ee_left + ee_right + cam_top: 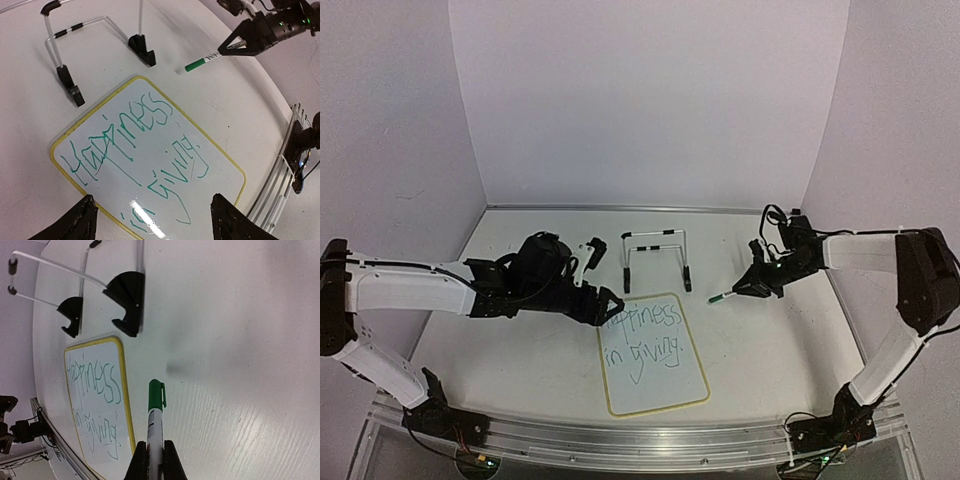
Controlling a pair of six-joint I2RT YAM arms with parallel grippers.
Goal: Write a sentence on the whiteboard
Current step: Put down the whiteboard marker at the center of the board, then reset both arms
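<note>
The whiteboard (665, 385) is laid flat on the table (780, 350), between the two arms and just on the near side of a wire stand (655, 240), which is set upright on its black feet. The board is turned a little askew, and its yellow rim is seen all the way round except at the far left corner. The sentence (642, 335) is written on it in green, in two lines: "Happiness" above and "in giving" below, with a loose tick-like stroke under the last word.

The left claw (606, 306) is placed over that far left corner, so the first letters are covered in the top view. In the left wrist view its fingers (80, 220) are seen spread wide, one at each lower side of the picture, with the written board between them. Nothing is held. Whether the tips are touching the board cannot be told.

The right claw (745, 288) is pressed together on a white pen (722, 297), which is pinched by its barrel. The green cap (156, 395) is fitted on and is pointed away from the claw, toward the stand and the board. The pen is held to the right of the stand's right foot, near the board's far right corner but apart from it. In the right wrist view a soft shadow is cast on the table apart from the cap, so the pen is judged to be off the surface.
</note>
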